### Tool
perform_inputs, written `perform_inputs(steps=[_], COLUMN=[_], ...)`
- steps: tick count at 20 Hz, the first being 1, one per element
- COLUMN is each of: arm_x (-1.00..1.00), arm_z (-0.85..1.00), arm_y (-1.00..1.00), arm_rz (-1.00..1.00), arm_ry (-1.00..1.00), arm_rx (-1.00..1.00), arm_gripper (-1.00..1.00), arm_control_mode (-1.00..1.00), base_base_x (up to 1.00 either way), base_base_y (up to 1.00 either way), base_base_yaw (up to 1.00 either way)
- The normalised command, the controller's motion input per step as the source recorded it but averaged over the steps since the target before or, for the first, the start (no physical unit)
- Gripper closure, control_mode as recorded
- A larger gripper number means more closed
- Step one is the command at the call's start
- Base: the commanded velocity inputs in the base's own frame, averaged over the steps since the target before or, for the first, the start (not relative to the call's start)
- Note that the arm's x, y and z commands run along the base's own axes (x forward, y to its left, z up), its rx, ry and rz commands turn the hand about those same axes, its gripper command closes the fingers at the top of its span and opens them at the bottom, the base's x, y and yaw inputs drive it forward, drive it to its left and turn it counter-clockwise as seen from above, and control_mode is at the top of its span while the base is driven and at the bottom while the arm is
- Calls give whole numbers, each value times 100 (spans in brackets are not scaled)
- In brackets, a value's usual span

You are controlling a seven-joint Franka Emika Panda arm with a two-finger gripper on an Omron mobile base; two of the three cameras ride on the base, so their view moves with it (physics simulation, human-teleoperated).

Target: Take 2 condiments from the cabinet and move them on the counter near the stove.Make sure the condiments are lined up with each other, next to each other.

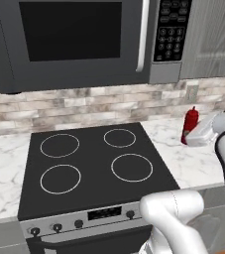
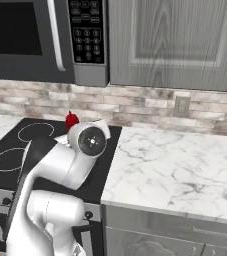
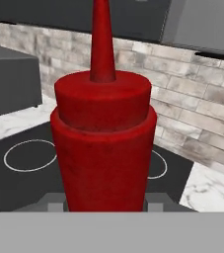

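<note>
Our pincer (image 3: pixel 105 205) is closed on the red condiment bottle (image 3: pixel 103 143), which stands upright between the fingers; in the hand view only the grey tips (image 3: pixel 52 201) peek out on either side of its base. The bottle looks like a plain red cylinder with a stepped shoulder and a long tapered nozzle, its surface slightly mottled. From the left base view we see the same bottle (image 1: pixel 190 124) upright in the air in front of the black stove and white marble counter (image 1: pixel 188 161), well away from the stone backsplash (image 1: pixel 84 104). Its base does not touch the slab. In the right base view only the bottle's red top (image 2: pixel 72 120) shows behind our wrist.
</note>
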Motion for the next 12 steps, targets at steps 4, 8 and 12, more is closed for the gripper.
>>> perform_inputs(steps=[4,8,12], arm_x=[42,44,39], arm_z=[-46,-38,-39], arm_y=[-51,-48,-45], arm_rz=[19,11,4], arm_ry=[0,0,0], arm_rx=[2,0,-3], arm_gripper=[100,100,100], arm_control_mode=[-100,-100,-100], base_base_x=[0,0,0], base_base_y=[0,0,0], base_base_yaw=[0,0,0])
